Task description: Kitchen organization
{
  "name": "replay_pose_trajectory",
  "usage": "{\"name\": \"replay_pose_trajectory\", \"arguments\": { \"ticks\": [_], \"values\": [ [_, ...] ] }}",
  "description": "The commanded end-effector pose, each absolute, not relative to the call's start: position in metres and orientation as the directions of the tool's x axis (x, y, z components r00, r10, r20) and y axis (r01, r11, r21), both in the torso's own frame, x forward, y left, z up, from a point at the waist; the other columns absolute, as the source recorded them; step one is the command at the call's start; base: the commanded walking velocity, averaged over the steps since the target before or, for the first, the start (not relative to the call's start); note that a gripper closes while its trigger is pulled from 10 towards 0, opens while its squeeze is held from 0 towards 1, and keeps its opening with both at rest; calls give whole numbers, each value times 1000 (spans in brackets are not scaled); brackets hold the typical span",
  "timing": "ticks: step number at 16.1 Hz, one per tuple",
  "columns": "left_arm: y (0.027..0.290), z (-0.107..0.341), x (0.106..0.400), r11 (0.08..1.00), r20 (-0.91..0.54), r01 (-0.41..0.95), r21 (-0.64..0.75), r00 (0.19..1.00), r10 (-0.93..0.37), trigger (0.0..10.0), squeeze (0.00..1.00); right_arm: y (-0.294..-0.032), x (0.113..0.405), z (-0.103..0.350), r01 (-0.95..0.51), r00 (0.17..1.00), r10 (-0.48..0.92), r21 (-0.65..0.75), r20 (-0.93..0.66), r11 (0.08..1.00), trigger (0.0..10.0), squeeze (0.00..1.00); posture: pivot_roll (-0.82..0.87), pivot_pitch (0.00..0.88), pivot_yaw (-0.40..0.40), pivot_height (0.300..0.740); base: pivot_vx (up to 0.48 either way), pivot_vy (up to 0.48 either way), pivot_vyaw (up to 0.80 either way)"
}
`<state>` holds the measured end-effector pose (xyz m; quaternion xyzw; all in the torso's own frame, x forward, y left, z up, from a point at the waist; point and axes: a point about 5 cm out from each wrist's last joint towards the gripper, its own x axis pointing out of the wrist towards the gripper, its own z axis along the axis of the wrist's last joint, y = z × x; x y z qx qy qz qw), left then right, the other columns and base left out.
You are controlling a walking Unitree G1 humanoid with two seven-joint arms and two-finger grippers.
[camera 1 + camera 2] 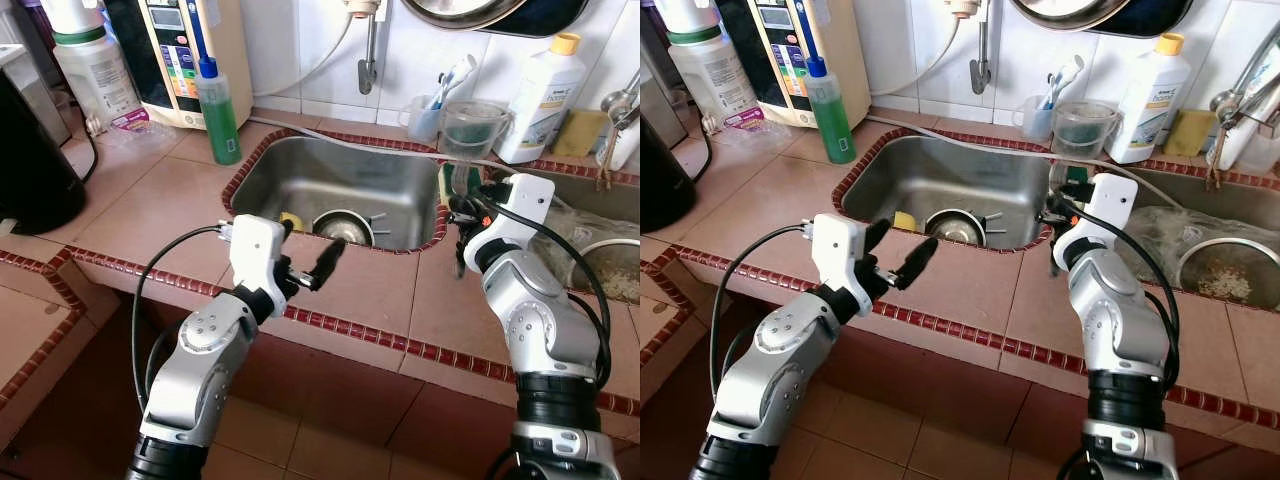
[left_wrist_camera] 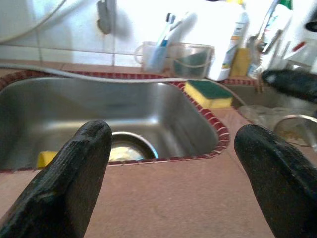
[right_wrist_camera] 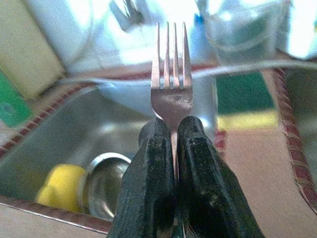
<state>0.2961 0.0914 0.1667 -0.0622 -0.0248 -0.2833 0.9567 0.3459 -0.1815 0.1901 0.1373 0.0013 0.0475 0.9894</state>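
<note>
- Holding a silver metal fork [image 3: 171,84] in my right pincer [image 3: 174,130], I see its two black fingers pinched tight on the handle, tines pointing up past the fingertips.
- That right pincer sits at the right edge of the stainless steel sink [image 1: 400,195], just beside the yellow-and-green sponge [image 2: 209,93] on the rim.
- My left pincer [image 1: 312,258] hovers above the reddish tiled table [image 1: 150,215] at the sink's near edge, fingers spread wide, gripping nothing.
- Down in the basin lie a round steel bowl [image 1: 345,226] and a yellow sponge [image 3: 62,184] beside it.
- A green soap bottle [image 1: 218,112] stands at the sink's far left corner.
</note>
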Motion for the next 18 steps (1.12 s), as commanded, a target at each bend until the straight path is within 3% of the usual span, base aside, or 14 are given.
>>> {"name": "replay_pose_trajectory", "arguments": {
  "ticks": [1,8,14,18],
  "values": [
    [94,169,299,841,79,531,-100,847,-525,10000,0,-177,343,196,-146,989,132,266,69,953,10000,0,-189,10,33,740,0,0,0],
    [101,169,305,854,66,501,-140,865,-497,10000,0,-171,331,190,-240,955,217,96,201,966,10000,0,-189,22,32,740,0,0,0],
    [108,166,309,868,39,472,-154,881,-472,10000,0,-157,323,184,-318,921,294,55,254,947,10000,0,-187,29,31,740,0,0,0],
    [109,165,310,871,35,465,-160,884,-466,10000,0,-156,324,186,-323,916,301,42,265,946,10000,0,-186,26,29,740,280,0,0]
  ]
}}
